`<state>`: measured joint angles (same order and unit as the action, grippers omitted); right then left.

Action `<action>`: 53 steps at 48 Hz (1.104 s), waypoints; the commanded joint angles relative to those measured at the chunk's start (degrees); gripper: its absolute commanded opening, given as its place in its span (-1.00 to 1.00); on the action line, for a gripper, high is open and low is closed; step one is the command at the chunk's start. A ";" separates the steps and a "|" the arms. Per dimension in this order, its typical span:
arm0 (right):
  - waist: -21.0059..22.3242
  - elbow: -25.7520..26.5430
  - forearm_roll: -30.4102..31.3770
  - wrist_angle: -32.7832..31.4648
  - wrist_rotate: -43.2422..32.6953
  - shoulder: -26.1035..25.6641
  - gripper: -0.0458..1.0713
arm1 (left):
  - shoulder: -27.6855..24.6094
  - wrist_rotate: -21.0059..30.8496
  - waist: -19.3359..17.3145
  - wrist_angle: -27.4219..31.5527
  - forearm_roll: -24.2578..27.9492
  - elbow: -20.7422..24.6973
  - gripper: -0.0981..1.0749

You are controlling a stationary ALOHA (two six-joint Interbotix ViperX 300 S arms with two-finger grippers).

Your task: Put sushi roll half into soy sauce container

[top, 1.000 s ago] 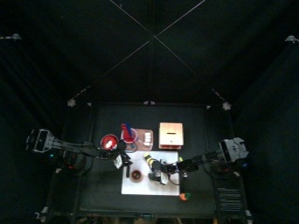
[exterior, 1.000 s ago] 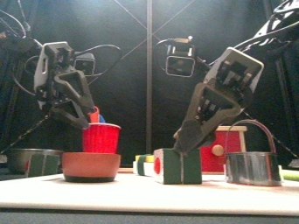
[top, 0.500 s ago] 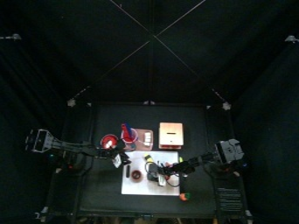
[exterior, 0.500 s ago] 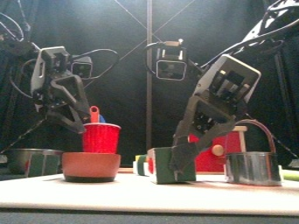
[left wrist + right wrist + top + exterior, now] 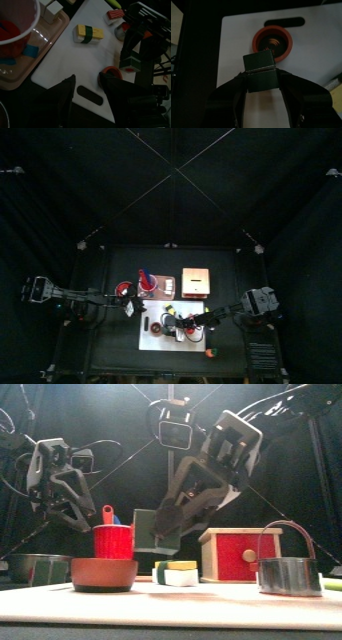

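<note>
My right gripper (image 5: pixel 260 82) is shut on the sushi roll half (image 5: pixel 259 69), a dark green block, and holds it up just right of the soy sauce container (image 5: pixel 272 43), a small red-rimmed dish on the white board (image 5: pixel 308 60). The left wrist view shows the same dish (image 5: pixel 112 73) with the roll half (image 5: pixel 131 63) hanging close beside it. In the front view the right gripper (image 5: pixel 159 544) hangs just right of the red cup (image 5: pixel 114 541). My left gripper (image 5: pixel 87 80) is open and empty over the board's edge, left of the dish.
A yellow egg sushi with a green band (image 5: pixel 175 572) lies on the board. A red bowl (image 5: pixel 104 573) and a metal pot (image 5: pixel 285 574) stand at the front. A red-faced wooden box (image 5: pixel 242 551) stands behind. A tray (image 5: pixel 41 46) holds the red cup.
My right gripper has carried the roll half up and to the left, from the board's middle to just right of the soy sauce dish. The left arm has drawn back slightly.
</note>
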<state>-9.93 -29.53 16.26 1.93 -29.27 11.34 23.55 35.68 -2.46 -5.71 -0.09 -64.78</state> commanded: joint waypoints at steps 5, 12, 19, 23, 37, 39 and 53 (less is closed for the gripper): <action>1.32 8.96 0.62 0.18 0.00 0.62 0.29 | 0.70 -0.18 -0.44 -0.62 0.18 0.18 0.56; 2.37 12.04 0.70 0.09 0.18 3.34 0.29 | 0.70 -0.26 -0.44 -0.62 0.35 0.18 0.56; 2.99 14.06 1.49 -0.09 0.09 4.39 0.29 | 0.70 -0.26 -0.44 -0.62 0.44 0.09 0.56; 2.99 14.59 1.58 -0.09 0.09 4.83 0.29 | 0.70 -0.26 -0.44 -0.62 0.44 0.00 0.56; 2.64 13.97 1.32 -0.26 -0.44 5.54 0.30 | 0.70 -0.26 -0.44 -0.62 0.44 -0.26 0.56; 2.64 13.89 1.23 -0.53 -0.44 5.54 0.30 | 0.79 -0.26 -0.44 -0.62 0.44 -0.26 0.56; 2.46 13.62 1.14 -2.20 -0.26 6.15 0.45 | 0.70 -0.18 -0.44 -0.62 0.44 -0.26 0.56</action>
<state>-7.38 -19.25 17.49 -0.35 -29.62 18.63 24.17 35.60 -2.72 -5.80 0.26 -65.65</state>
